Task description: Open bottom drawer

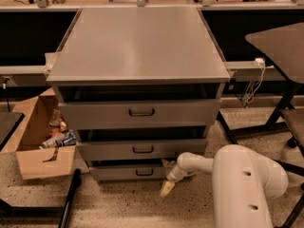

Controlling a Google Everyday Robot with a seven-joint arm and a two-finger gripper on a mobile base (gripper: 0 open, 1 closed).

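Observation:
A grey metal cabinet (137, 46) with three drawers stands in the middle. The bottom drawer (118, 173) has the slimmest front and a small dark loop handle (144, 173) at its centre. It sits slightly out, like the two drawers above it. My gripper (166, 188) hangs just off the floor in front of the bottom drawer's right end, a little right of and below the handle. The white arm (199, 164) reaches to it from the lower right.
An open cardboard box (40, 137) with clutter sits on the floor left of the cabinet. A dark table (278, 42) with metal legs stands at the right. A black frame leg (70, 198) lies at lower left. A bench runs behind.

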